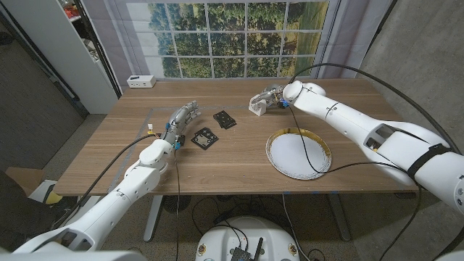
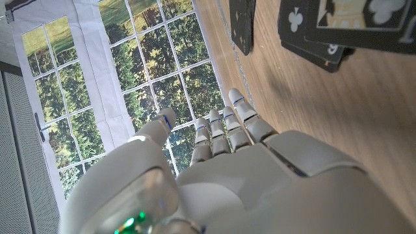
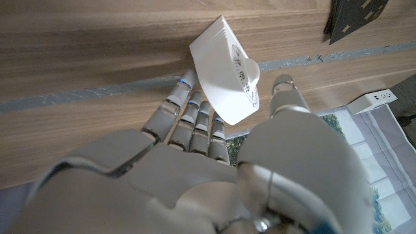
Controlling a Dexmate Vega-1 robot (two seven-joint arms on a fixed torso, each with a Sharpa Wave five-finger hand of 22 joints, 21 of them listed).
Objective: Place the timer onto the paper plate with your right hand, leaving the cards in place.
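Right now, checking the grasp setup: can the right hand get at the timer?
Probably yes. The right hand is already at the timer, fingers on either side, with nothing between them.

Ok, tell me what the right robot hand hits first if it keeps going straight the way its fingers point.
The white timer. The right robot hand has its fingers reaching right up to it on the wooden table, on either side of it in the right wrist view. Whether they already touch is unclear.
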